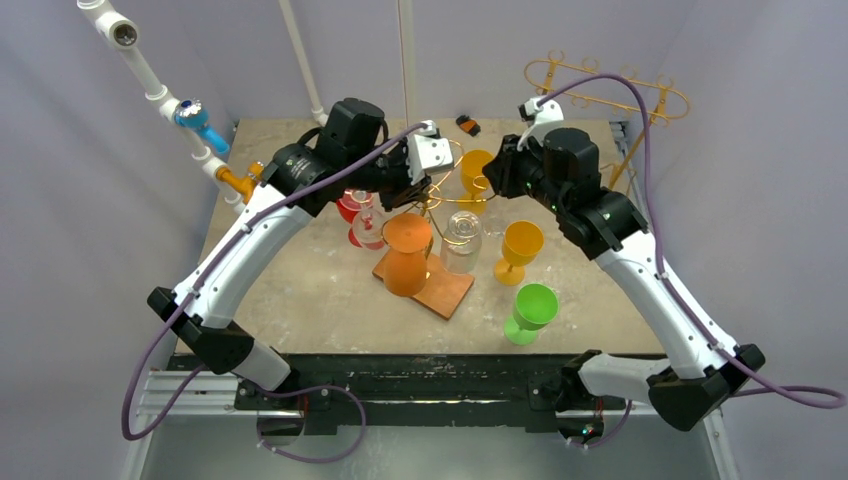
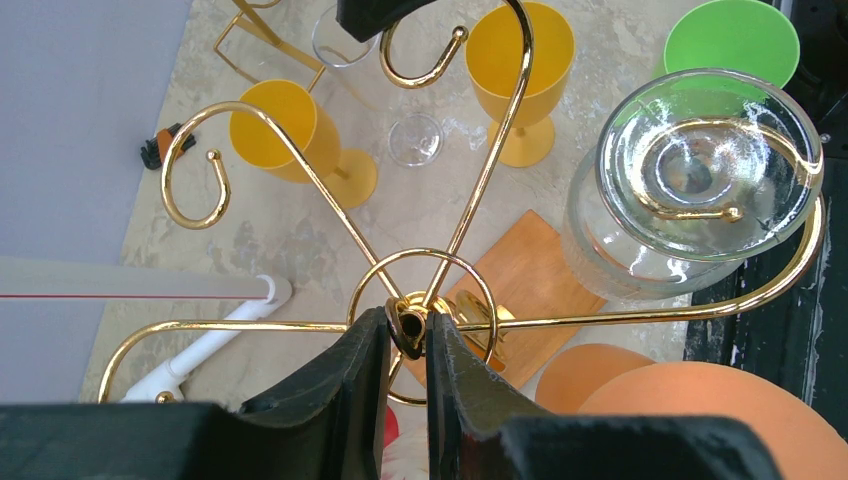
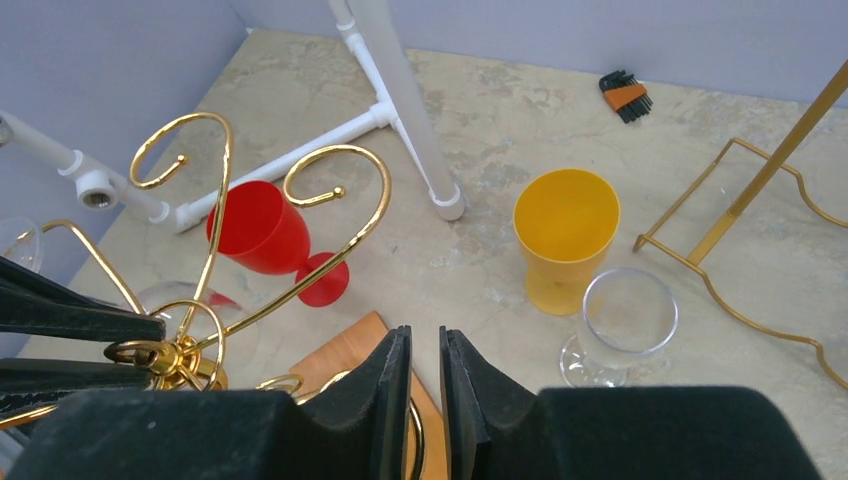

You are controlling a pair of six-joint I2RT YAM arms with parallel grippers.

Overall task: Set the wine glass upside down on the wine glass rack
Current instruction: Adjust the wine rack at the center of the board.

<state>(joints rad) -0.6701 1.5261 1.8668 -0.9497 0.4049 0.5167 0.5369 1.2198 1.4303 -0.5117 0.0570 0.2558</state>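
My left gripper [image 2: 407, 335] pinched the gold wire rack's [image 2: 300, 160] hub; my right gripper [image 3: 425, 380] was near-closed, empty. The clear stemmed wine glass [image 3: 620, 322] looked light, slick, breakable, so I'd grasp its stem.

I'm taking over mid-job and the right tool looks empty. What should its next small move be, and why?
Probably ease the right tool down toward the upright clear wine glass and open its jaws around the stem. The left tool is clamped on the gold rack's hub, steadying it, one clear glass already hangs inverted, and other hooks look free.
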